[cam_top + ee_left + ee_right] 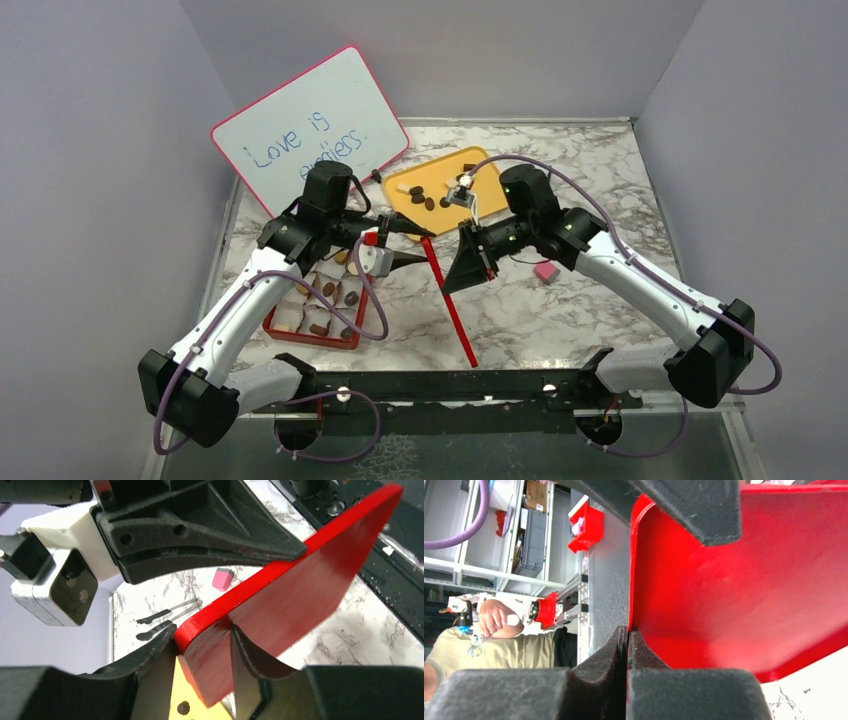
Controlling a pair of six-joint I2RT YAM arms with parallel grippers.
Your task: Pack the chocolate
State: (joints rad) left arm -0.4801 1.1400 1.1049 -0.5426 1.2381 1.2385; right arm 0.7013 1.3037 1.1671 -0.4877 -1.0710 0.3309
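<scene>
The marbled worktop (600, 190) carried everything, with a pink-edged whiteboard (310, 130) leaning at its back left. Between my two arms stood a red lid (450, 305), tilted on edge, and I held it with only my right end effector. My left end effector (425, 247) was still closing around the lid's far end, one finger to each side, as my left wrist camera showed (205, 640). My right end effector (450, 285) gripped the lid's rim, and in my right wrist view its fingers (599, 655) were pressed almost together on the thin red edge.

A red box (320, 340) sat under my left arm, near the front left. It was lined with white paper cups (290, 318). A yellow tray (495, 195) lay at the back centre, just right of the whiteboard. A small pink cube (545, 270) rested on bare marble under my right arm, well apart from the box.

The chocolate was in two places. Several dark pieces (428, 202) lay loose on the yellow tray, and others (328, 288) sat in the cups of the red box. I could not count them exactly.
</scene>
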